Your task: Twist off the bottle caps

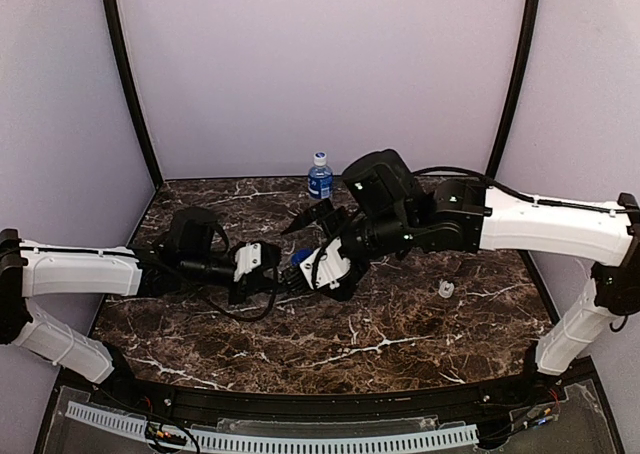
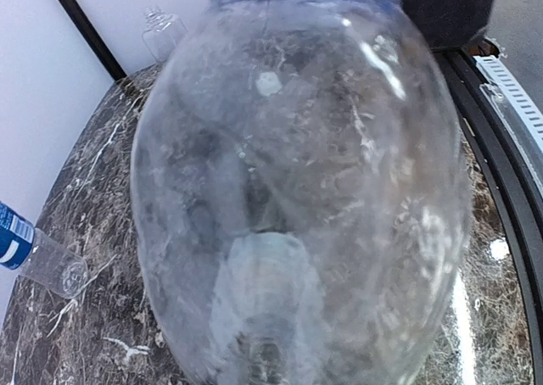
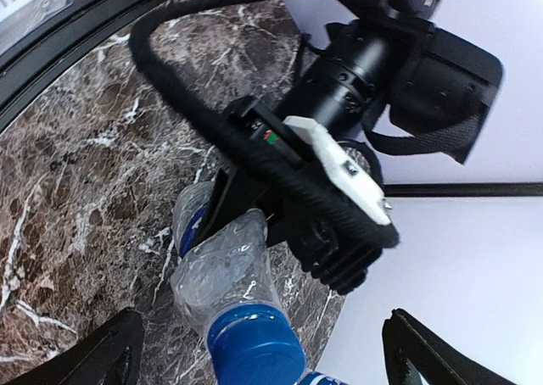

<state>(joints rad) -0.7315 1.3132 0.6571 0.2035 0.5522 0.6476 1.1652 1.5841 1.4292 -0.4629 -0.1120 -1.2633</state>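
My left gripper (image 1: 262, 272) is shut on a clear bottle (image 3: 222, 270) with a blue label, holding it on its side over the middle of the table. The bottle's body fills the left wrist view (image 2: 297, 190) and hides that gripper's fingers there. Its blue cap (image 3: 254, 351) points toward my right gripper (image 3: 267, 355), which is open with one fingertip on each side of the cap, not touching it. In the top view the cap (image 1: 297, 259) sits between the two grippers. A second blue-labelled bottle (image 1: 320, 177) with a white cap stands at the back.
A small white cap (image 1: 446, 290) lies loose on the marble table (image 1: 400, 344) to the right. The left wrist view shows an unlabelled clear bottle (image 2: 161, 30) near the wall and the blue-labelled bottle (image 2: 38, 256) at the left edge. Walls enclose the back and sides.
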